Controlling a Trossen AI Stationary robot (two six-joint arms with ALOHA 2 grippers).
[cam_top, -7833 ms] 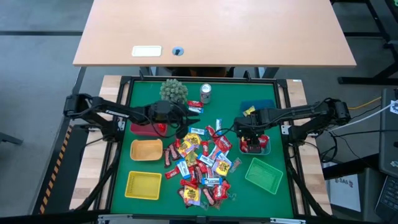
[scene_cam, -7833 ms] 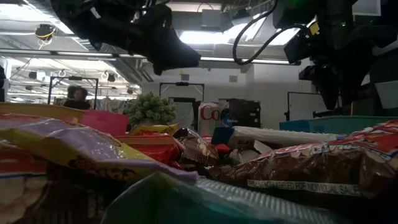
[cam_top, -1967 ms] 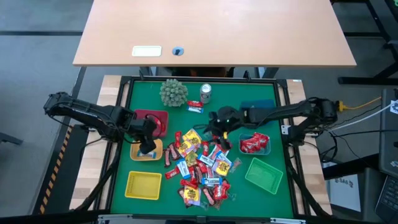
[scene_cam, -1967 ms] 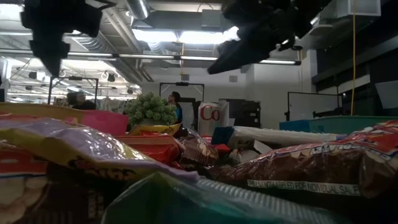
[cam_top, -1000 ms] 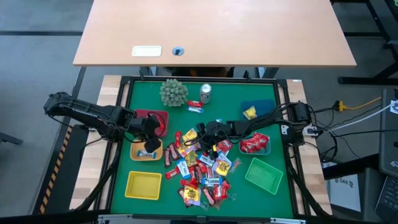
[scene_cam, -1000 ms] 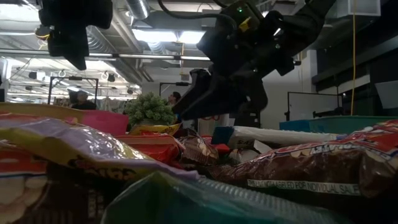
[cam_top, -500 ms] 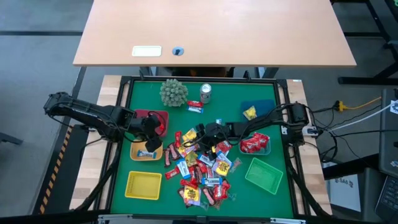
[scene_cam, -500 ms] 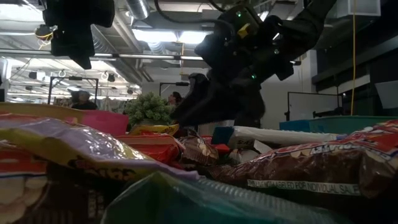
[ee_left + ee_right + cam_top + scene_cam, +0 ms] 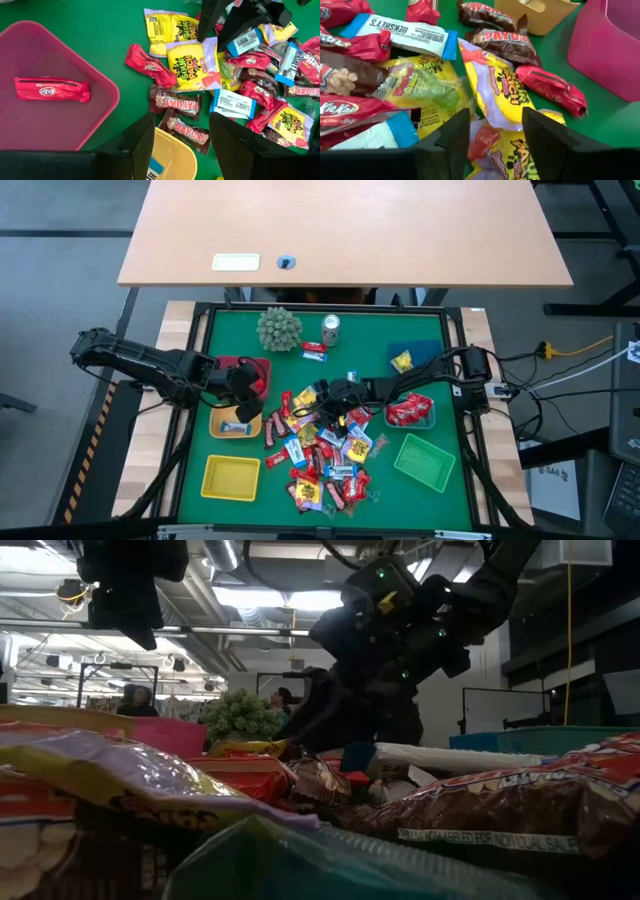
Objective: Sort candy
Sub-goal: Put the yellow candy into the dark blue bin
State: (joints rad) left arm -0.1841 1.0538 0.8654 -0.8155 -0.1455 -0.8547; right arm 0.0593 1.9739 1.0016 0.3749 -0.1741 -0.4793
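Observation:
The candy (image 9: pixel 325 445) lies in a loose pile of red, yellow, blue-white and brown packets on the green mat. My right gripper (image 9: pixel 495 112) is down at the pile's far left part, open. Its fingers stand either side of a yellow Sour Patch packet (image 9: pixel 502 95), which lies flat on other packets. My left gripper (image 9: pixel 181 120) hangs open above the orange basket (image 9: pixel 222 420), holding nothing. A blue-white candy (image 9: pixel 155 167) lies in that basket. One red KitKat (image 9: pixel 52 89) lies in the pink basket (image 9: pixel 60 60). My right gripper comes slanting down from the table's right side, its fingers (image 9: pixel 207 25) standing over the right-hand end of the yellow packet (image 9: pixel 192 65). Whether they touch the packet, I cannot tell.
A yellow basket (image 9: pixel 230 477) stands near left and a green one (image 9: pixel 423 460) near right. A basket of red candies (image 9: pixel 410 412) and a blue basket (image 9: pixel 425 352) with one yellow candy stand on the right. The spiky green ball (image 9: pixel 279 327) and the can (image 9: pixel 331 329) stand at the far edge.
My right gripper has sunk a little, down onto the pile at the yellow packets. The candies around it have stayed in place.

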